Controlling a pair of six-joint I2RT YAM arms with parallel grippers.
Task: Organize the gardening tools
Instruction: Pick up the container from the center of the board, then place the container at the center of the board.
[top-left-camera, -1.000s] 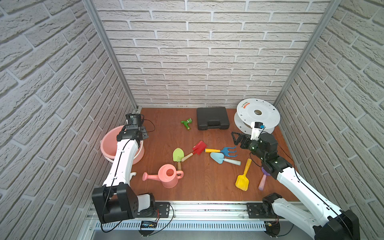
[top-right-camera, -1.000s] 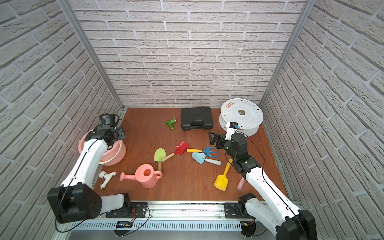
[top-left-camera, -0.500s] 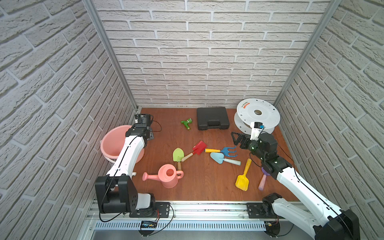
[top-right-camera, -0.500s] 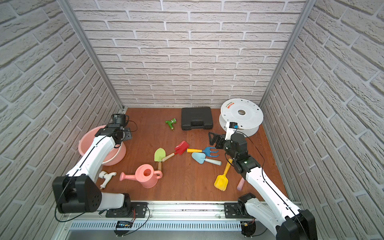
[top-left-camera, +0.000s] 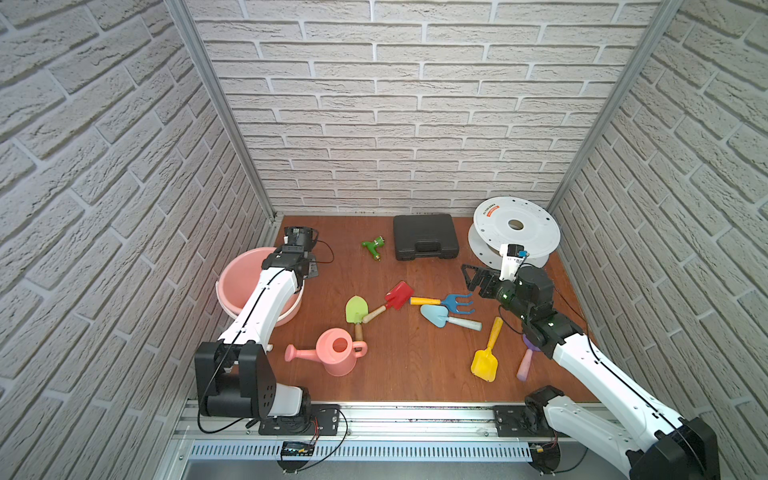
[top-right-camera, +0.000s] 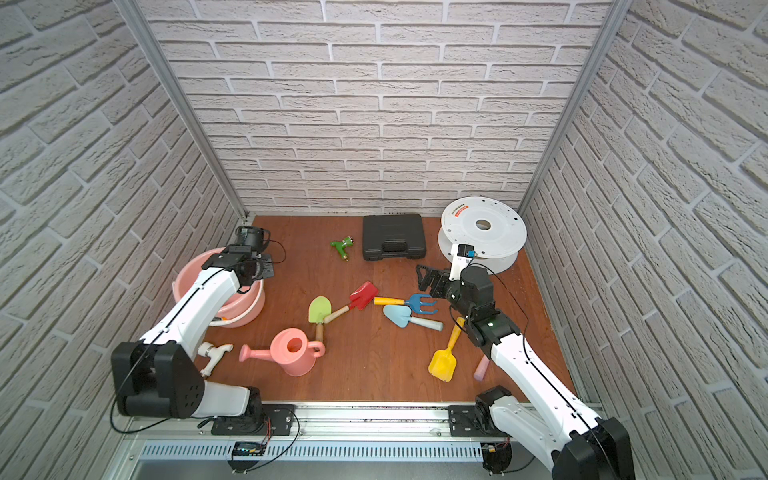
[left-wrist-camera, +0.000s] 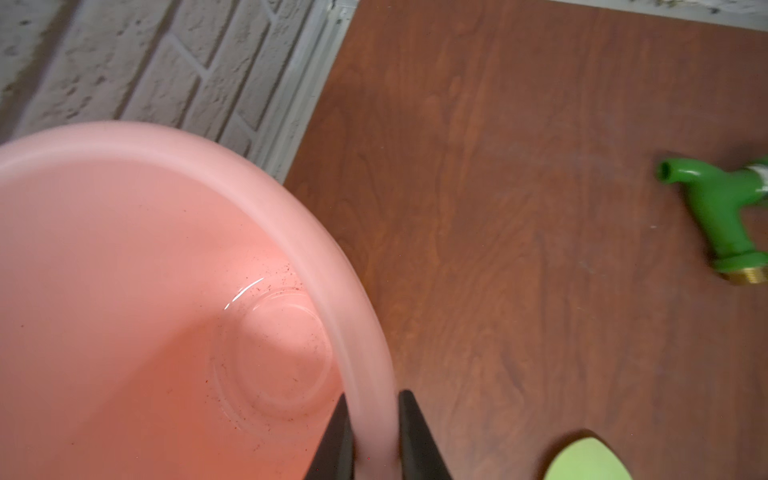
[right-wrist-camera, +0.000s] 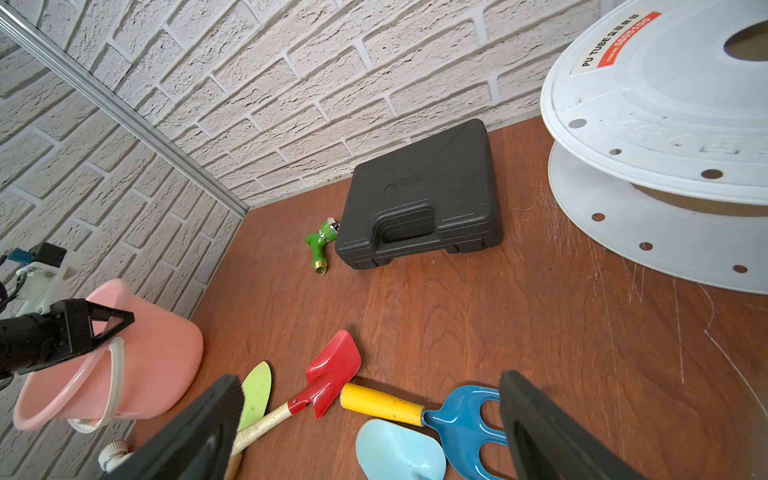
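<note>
The left hand (left-wrist-camera: 374, 395) clamps the pink bucket (left-wrist-camera: 299, 216) by its rim between two black fingers (left-wrist-camera: 415, 436); a green tap (left-wrist-camera: 719, 208) lies well apart on the brown tabletop (left-wrist-camera: 498, 208), a pale green spade (left-wrist-camera: 586, 461) tip near the fingers

A black case (top-left-camera: 426, 237) lies by the back wall between a white reel (top-left-camera: 536, 237) and a green tap (top-left-camera: 373, 245).

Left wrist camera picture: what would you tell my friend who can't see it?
The left gripper pinches the rim of a pink bucket, seen from above, which looks empty. Beside the bucket, on the brown table, lie a green tap and the tip of a green spade.
</note>
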